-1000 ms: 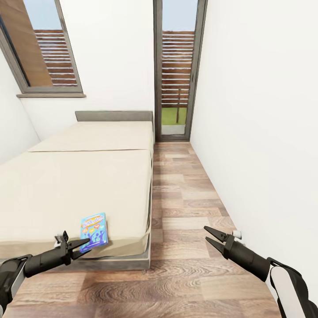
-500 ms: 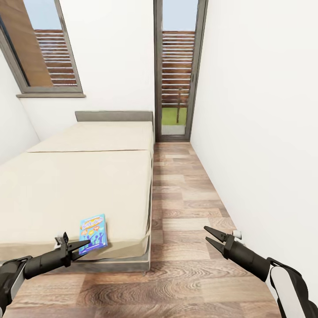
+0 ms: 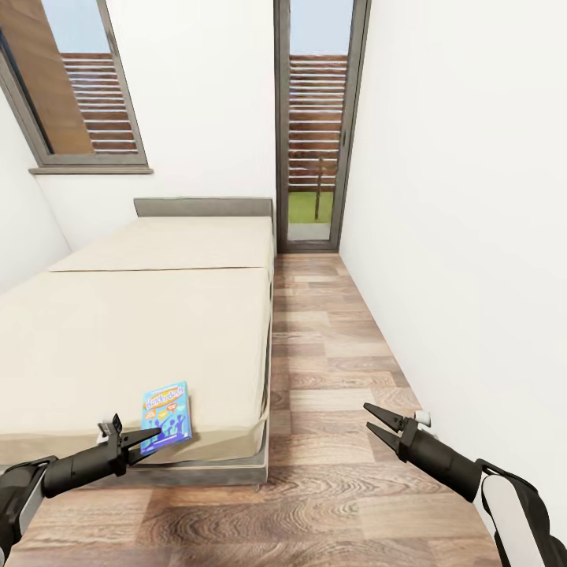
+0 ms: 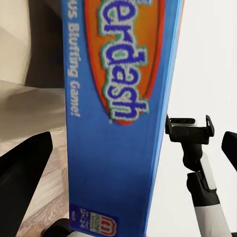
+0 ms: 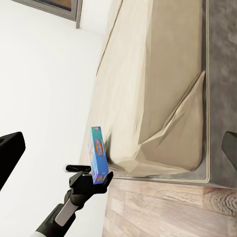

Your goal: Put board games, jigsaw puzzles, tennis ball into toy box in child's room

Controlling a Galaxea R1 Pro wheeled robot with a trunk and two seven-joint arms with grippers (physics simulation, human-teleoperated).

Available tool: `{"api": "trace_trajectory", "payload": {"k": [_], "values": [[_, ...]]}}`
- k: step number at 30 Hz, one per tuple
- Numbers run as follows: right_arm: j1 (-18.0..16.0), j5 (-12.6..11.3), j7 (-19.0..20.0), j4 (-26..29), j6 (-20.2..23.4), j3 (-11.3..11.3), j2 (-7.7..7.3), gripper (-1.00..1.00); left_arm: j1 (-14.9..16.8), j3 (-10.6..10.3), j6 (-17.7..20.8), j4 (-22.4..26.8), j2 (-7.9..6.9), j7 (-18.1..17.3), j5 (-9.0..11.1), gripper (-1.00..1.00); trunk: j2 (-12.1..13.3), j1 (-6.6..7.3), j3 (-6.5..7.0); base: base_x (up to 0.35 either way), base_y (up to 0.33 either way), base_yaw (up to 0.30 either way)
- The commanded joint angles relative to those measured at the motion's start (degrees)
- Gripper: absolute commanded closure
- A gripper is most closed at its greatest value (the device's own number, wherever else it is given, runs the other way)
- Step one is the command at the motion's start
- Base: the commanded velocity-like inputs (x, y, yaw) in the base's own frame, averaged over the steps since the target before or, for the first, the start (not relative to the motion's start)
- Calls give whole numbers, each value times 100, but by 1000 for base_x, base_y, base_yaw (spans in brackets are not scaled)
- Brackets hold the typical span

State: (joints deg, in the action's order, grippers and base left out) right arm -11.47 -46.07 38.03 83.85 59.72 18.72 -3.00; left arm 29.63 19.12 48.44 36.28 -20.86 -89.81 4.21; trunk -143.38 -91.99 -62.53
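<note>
Change is slight: the thin light-blue card game box (image 3: 167,417), its lower edge between the left gripper's open fingers, has shifted a touch toward me from a second ago and now lies flat on the near corner of the beige-mattressed bed (image 3: 142,331). By my reading it is not yet gripped — still to be lifted and carried to the toy box. Its cover reads "…erdash" and "…s Bluffing Game!" (image 4: 116,123). The right gripper (image 3: 377,421) hangs spread and empty over the wood-plank floor (image 3: 331,472).
</note>
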Motion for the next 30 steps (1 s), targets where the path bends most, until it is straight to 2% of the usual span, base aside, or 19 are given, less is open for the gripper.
{"api": "trace_trajectory", "payload": {"k": [1, 25, 26, 30], "values": [[-4, 28, 37, 0, 28, 8, 1, -100, 51, 32, -72, 2, 3, 7, 62, -100, -2, 1, -4, 0, 0, 0], [-4, 28, 37, 0, 28, 8, 1, -100, 51, 31, -76, 2, 3, 7, 62, -100, -2, 1, -4, 0, 0, 0], [-4, 28, 37, 0, 28, 8, 1, -100, 51, 31, -75, 2, 3, 7, 62, 100, -2, 1, -4, 0, 0, 0], [-4, 28, 37, 0, 28, 8, 1, -100, 51, 31, -72, 2, 3, 7, 62, 100, -2, 1, -4, 0, 0, 0]]}}
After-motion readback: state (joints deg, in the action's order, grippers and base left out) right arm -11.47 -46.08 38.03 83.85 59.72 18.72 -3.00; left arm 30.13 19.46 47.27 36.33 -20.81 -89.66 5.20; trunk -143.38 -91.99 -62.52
